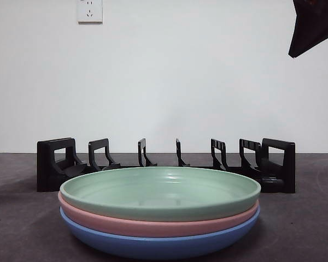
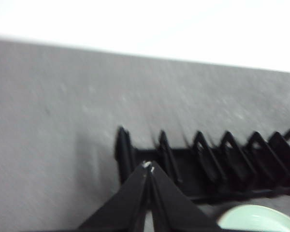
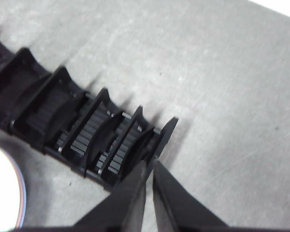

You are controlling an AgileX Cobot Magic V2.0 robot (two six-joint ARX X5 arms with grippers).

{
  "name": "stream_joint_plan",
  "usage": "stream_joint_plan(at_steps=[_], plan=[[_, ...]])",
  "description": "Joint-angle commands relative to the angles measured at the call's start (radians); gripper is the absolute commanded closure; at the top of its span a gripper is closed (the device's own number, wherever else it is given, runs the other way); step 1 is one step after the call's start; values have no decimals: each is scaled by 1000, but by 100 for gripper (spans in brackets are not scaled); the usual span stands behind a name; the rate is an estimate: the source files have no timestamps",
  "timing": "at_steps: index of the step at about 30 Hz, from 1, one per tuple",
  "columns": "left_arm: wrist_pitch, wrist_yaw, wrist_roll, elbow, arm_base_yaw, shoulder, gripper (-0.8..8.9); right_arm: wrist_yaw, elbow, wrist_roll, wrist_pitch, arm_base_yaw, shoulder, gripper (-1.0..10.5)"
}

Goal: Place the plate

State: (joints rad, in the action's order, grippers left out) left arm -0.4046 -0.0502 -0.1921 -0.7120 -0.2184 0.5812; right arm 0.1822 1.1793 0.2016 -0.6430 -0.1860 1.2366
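Three plates are stacked at the front of the table: a green plate [image 1: 159,192] on top, a pink plate [image 1: 153,222] under it and a blue plate [image 1: 158,243] at the bottom. A black slotted plate rack [image 1: 164,164] stands behind them. My left gripper [image 2: 148,167] is shut and empty, held above one end of the rack [image 2: 208,164]; the green plate's rim [image 2: 258,218] shows at the corner of its view. My right gripper [image 3: 150,164] is shut and empty above the other end of the rack [image 3: 77,130]. It shows as a black tip [image 1: 311,24] in the front view.
The grey table [image 1: 22,218] runs back to a white wall with a power socket [image 1: 89,11]. A pale plate edge [image 3: 5,193] shows in the right wrist view.
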Motion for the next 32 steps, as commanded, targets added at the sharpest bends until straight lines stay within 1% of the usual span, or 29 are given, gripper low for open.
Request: stream_joint_plan(at_steps=[1,5,9,15,16,32], plan=[[58,6,108,127,36,-103,806,2,13,-11,26,-2,5,924],[151,7,113,355,133,-287,806,2,13,-11,39,-2,5,924],[219,7,127,537,206,-440,806,2,13,-11,45,-2,5,924],[234,6,122,695,246,-582,806,2,13,-11,45,-2,5,924],[217,6,120,699,247,-578,806,2,13,-11,45,-2,5,924],[218,6,124,699,246,-578,806,2,13,-11,45,-2,5,924]])
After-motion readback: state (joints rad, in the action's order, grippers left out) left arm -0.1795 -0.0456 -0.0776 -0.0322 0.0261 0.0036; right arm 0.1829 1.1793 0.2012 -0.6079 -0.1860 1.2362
